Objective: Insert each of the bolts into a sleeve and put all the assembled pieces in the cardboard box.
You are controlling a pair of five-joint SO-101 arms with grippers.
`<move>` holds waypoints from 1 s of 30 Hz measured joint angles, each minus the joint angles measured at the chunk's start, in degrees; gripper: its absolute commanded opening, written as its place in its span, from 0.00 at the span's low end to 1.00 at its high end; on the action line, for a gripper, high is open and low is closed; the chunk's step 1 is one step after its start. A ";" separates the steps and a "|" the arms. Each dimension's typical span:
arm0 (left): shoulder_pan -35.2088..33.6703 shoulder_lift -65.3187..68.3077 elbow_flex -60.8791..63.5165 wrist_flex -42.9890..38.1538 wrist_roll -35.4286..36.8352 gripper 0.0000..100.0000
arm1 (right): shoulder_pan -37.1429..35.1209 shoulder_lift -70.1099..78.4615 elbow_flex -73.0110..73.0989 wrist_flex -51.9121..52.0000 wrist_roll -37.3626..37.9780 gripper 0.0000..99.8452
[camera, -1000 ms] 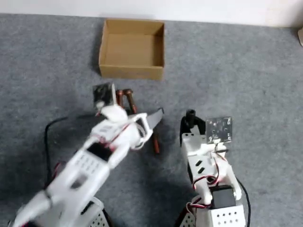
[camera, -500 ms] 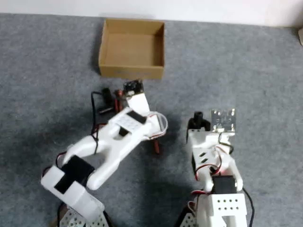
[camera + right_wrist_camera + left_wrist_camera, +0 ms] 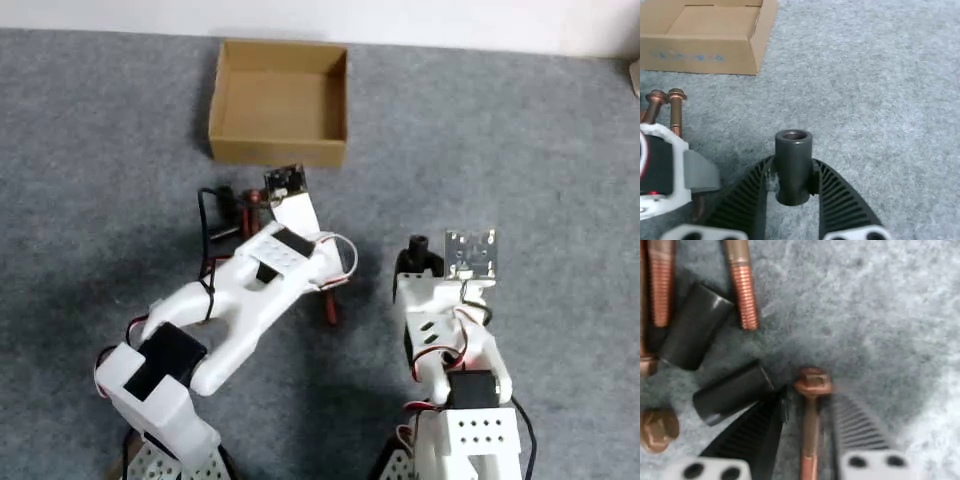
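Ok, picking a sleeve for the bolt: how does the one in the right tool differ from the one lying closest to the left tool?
The held sleeve stands upright in the right tool, bore facing up; the loose sleeve lies on its side on the carpet by the left tool. The held sleeve is clamped between the fingers; the loose sleeve is ungripped. Both are black cylinders.

Copper bolts (image 3: 811,385) — black sleeve (image 3: 792,170)

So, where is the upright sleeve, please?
In the right wrist view the sleeve stands upright in the right gripper, beside the left arm.
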 measured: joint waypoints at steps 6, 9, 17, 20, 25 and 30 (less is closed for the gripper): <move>0.26 0.70 -1.41 0.00 -2.29 0.01 | 0.00 0.00 0.00 0.00 0.00 0.00; 0.18 0.70 -1.41 0.00 -2.46 0.01 | 0.00 0.00 0.00 0.00 0.00 0.00; 2.29 -3.43 -2.55 7.65 -8.18 0.00 | 0.00 0.00 0.00 0.00 0.00 0.00; 2.20 -9.05 0.44 8.44 -11.78 0.00 | 0.00 0.00 0.00 0.00 0.00 0.00; 1.49 -19.87 8.09 5.98 -21.10 0.00 | 0.00 0.00 0.00 0.00 0.00 0.00; -2.55 -32.44 20.04 -6.07 -31.38 0.00 | 0.00 0.00 0.00 -3.78 0.00 0.00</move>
